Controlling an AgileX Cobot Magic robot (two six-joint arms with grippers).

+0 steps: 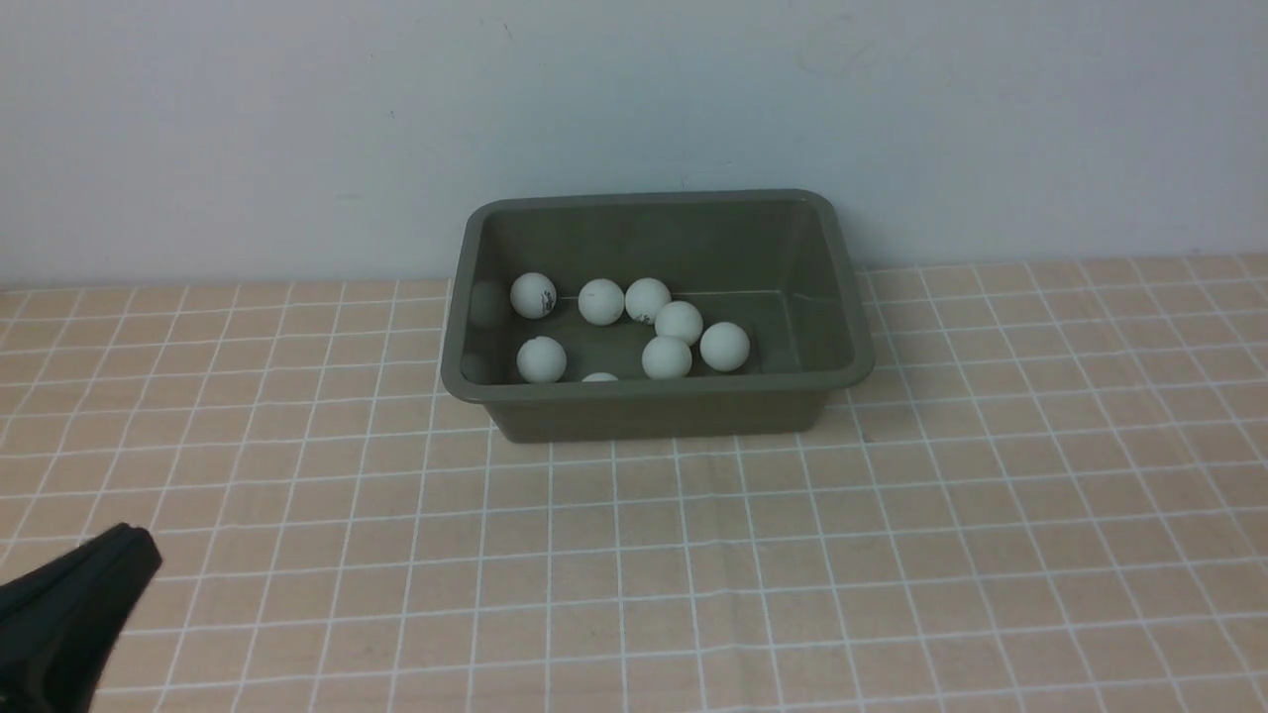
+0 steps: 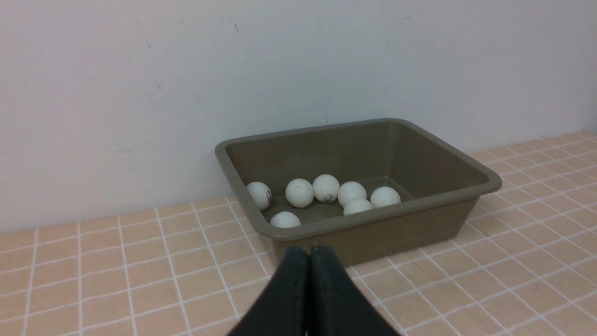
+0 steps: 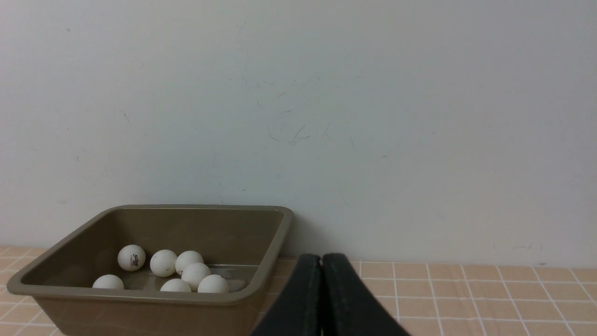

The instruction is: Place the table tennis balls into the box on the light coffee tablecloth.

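Though no ball shows loose on the cloth, the lot is entered as follows.

Item: the table tennis balls (image 1: pixel 645 300), eight counted in the front view, all inside the box (image 1: pixel 852 327); seven lie in full sight, the eighth (image 1: pixel 599 377) peeps above the near wall. They gather toward the box's left half.

Item: the box, olive-green, standing on the light coffee tablecloth (image 1: pixel 892 555) close to the back wall, long axis running left to right across the tabletop.

Item: left end effector (image 2: pixel 309 254), jaws pressed together, holding nothing; its tip shows at the front view's lower left corner (image 1: pixel 134 550). The box lies ahead of it and toward the robot's right, well apart.

Item: right end effector (image 3: pixel 322 261), jaws likewise pressed together and empty; out of the front view. The box lies ahead and toward the robot's left.

Judgement: placing looks complete; which arm is nearer cannot be told, and neither has a ball left to fetch.
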